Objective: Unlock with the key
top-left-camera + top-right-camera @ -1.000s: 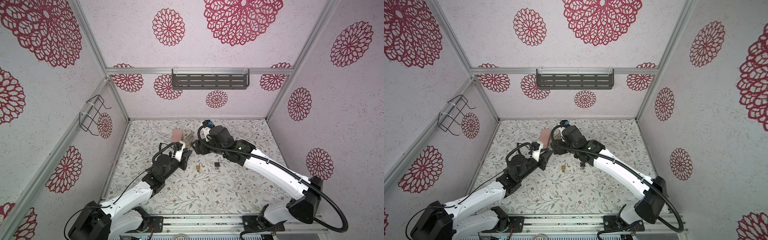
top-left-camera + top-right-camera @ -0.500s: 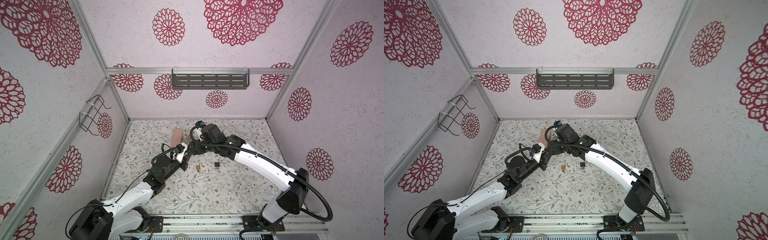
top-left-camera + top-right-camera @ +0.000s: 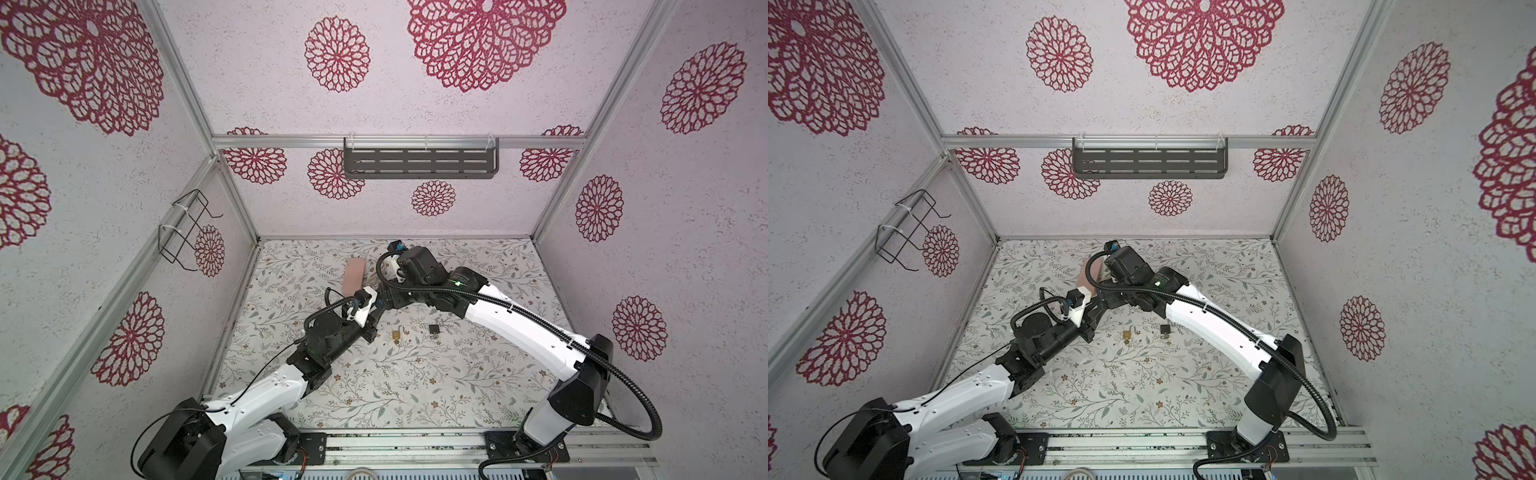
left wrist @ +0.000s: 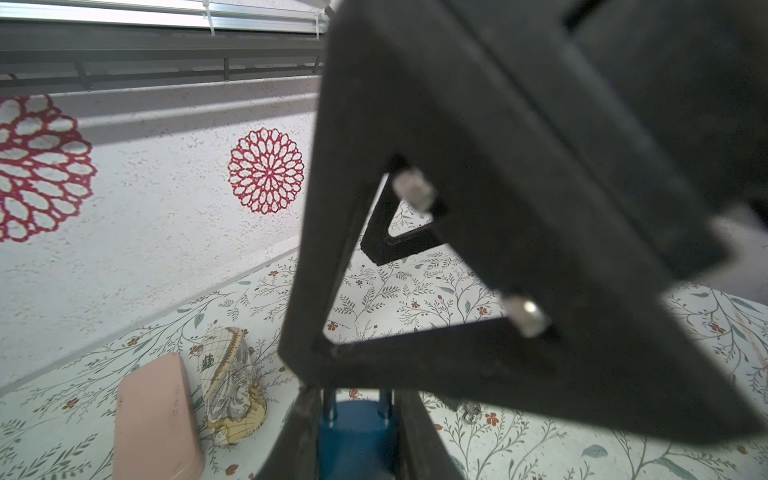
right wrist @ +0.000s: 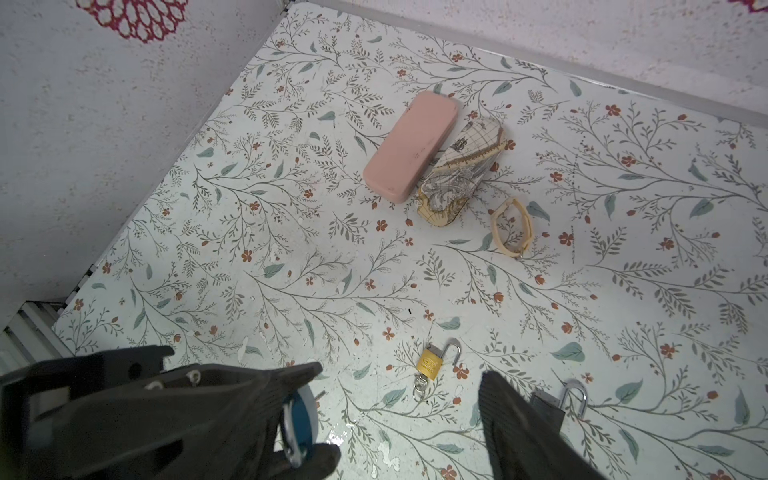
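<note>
Padlock (image 3: pixel 397 333) left of second padlock (image 3: pixel 435 329) — case (image 3: pixel 354 276) behind.

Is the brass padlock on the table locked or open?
Open. In the right wrist view the brass padlock lies flat with its shackle swung aside, one end free of the body.

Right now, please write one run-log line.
left jaws: shut on blue lock | right jaws: open, close by | brass lock: on table, shackle open | black lock: on table
</note>
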